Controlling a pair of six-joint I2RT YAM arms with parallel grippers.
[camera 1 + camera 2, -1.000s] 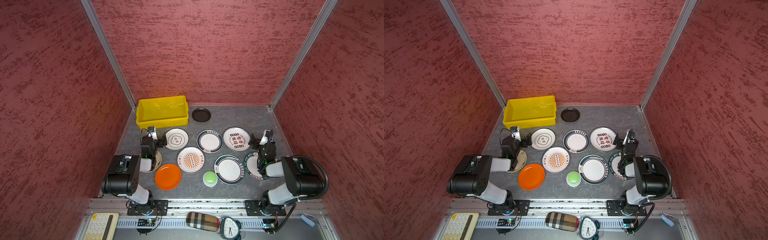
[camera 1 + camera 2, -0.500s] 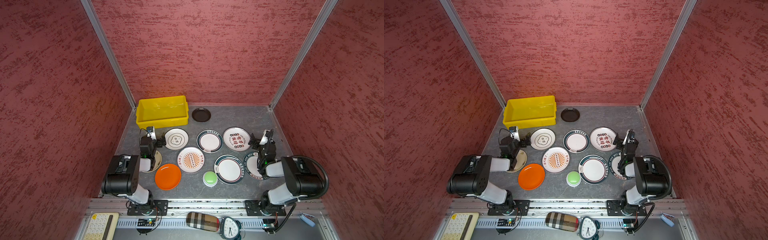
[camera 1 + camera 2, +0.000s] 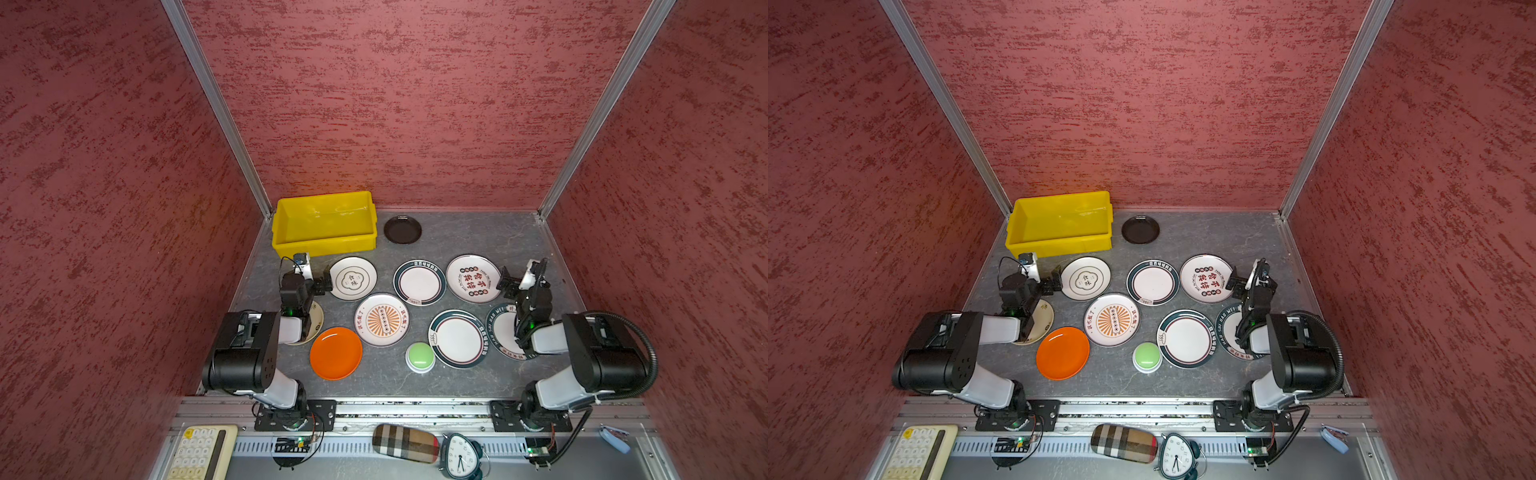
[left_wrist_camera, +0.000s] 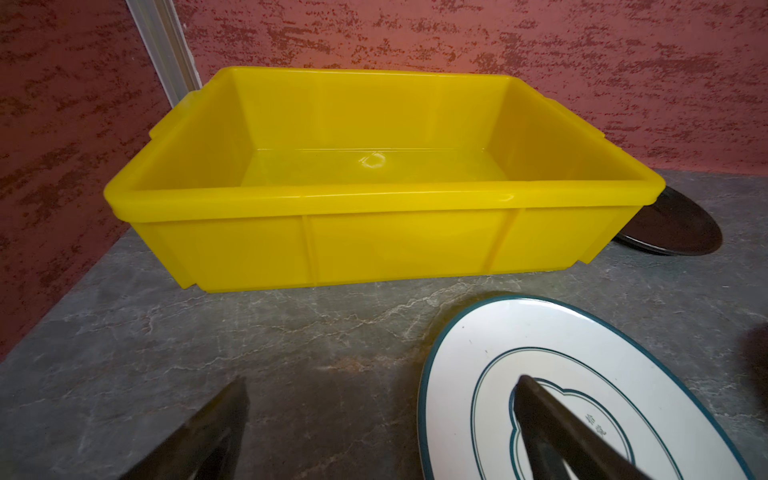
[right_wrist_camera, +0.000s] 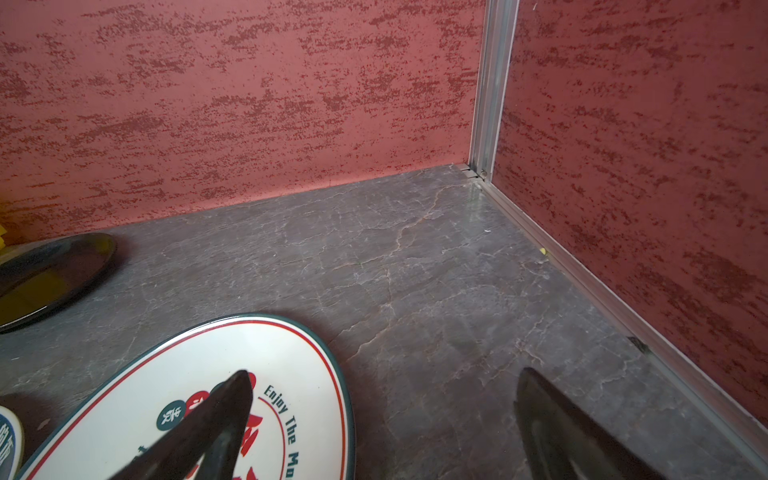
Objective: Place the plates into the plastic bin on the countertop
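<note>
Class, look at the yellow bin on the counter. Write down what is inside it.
Nothing can be seen inside: the bin shows only its bare yellow floor in both top views. In the left wrist view its near wall covers the front strip of that floor.

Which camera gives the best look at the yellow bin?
Left wrist view: the bin spans most of the frame's width, its floor visibly bare. Both top views show it whole but small and distant. The right wrist view catches at most a yellow sliver.
</note>
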